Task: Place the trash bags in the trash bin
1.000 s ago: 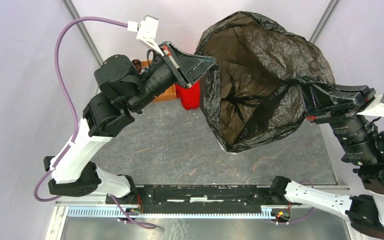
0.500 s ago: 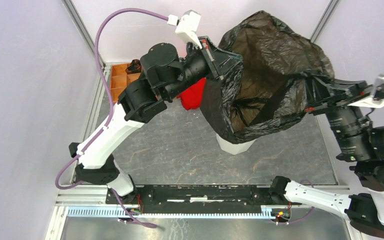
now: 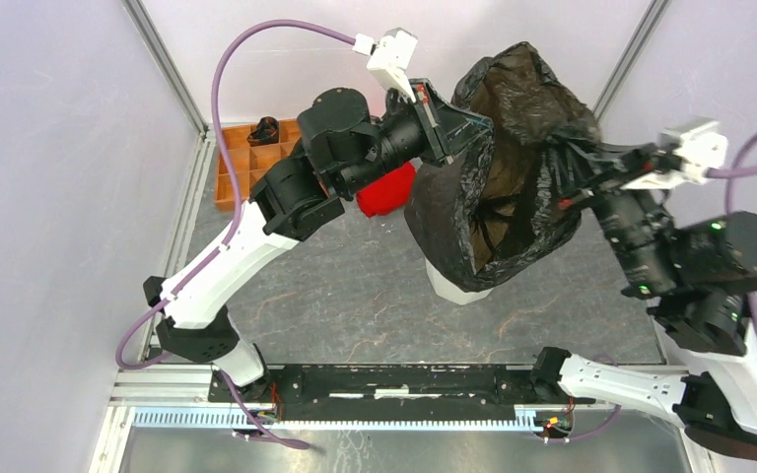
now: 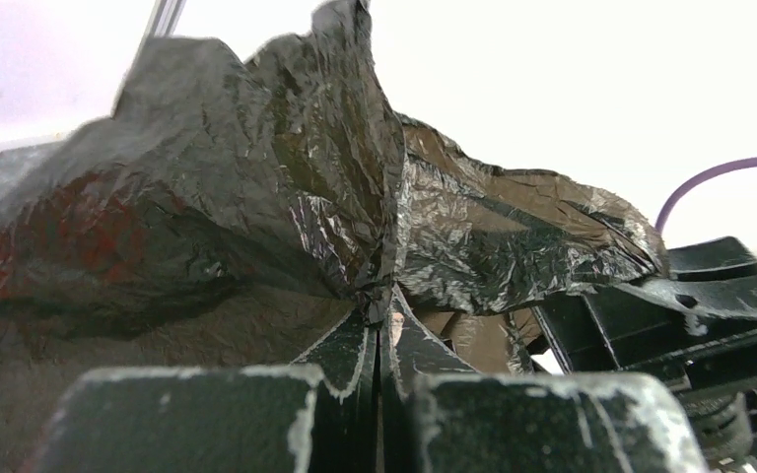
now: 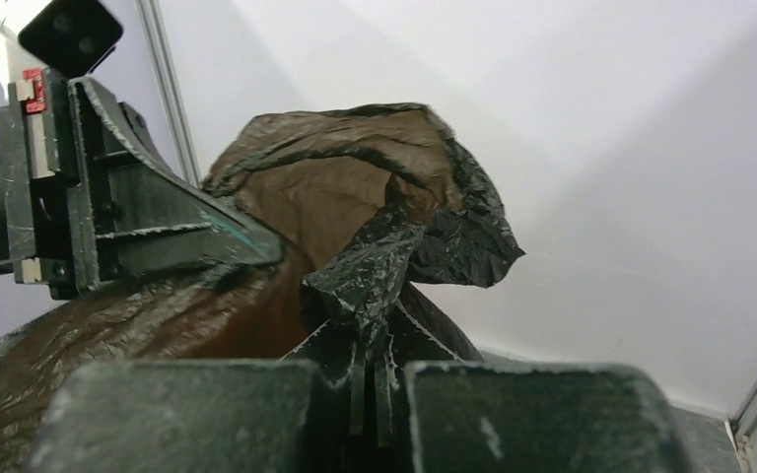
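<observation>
Upper centre of the top view, the trash bag [image 3: 501,187] hangs in the air between the two arms, its black wrinkled film drawn up into a tall, narrow shape with the brownish inside showing through the open mouth. At the bag's left edge the left gripper [image 3: 468,123] has its fingers closed together on a fold of the film; the left wrist view shows the two fingers meeting on a gathered pinch of plastic, with the rest of the bag billowing above them. At the bag's right edge the right gripper [image 3: 564,179] is likewise clamped on the film, and the right wrist view shows its fingers pressed together on a crumpled tuft, with the left gripper's finger across the bag on the left of that frame. Below the bag's lower end, a white corner of the trash bin [image 3: 456,287] shows on the grey table [image 3: 335,296]; the bag's bottom hangs over the bin and hides its rim, so I cannot tell whether the film reaches inside. Just left of the bag, partly behind the left arm, lies a red cloth heap [image 3: 386,194]. A brown wooden compartment tray [image 3: 241,168] sits at the table's upper left corner, well apart from the bin.
</observation>
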Motion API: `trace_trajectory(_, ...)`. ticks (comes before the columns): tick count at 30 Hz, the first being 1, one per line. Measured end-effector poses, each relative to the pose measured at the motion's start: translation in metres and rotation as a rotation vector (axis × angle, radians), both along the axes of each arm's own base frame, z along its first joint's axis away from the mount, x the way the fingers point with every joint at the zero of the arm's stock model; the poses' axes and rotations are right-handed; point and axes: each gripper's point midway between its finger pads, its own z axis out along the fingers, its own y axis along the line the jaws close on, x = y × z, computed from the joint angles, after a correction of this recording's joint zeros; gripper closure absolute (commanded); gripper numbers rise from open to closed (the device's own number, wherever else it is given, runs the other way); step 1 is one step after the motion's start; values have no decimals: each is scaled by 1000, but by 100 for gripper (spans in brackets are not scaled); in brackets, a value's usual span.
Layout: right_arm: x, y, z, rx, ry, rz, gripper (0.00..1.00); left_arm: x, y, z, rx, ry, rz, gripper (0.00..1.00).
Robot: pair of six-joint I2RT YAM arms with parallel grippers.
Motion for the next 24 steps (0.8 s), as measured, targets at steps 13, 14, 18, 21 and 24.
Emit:
trace_trajectory(13,23,48,-53,-100,113,46,80,32,2,-48,102,65,80,98)
trace_trajectory(14,21,49,-52,-86,112,61,76,32,1,-48,101,64,76,98)
trace_trajectory(18,10,47,-43,14,119,124,65,32,-1,-49,102,64,72,98)
trace_trajectory(21,3,44,-35,90,129,153,48,32,-4,-51,104,64,62,98)
trace_trajectory(24,0,48,-30,145,146,192,28,32,-7,-49,95,58,50,98)
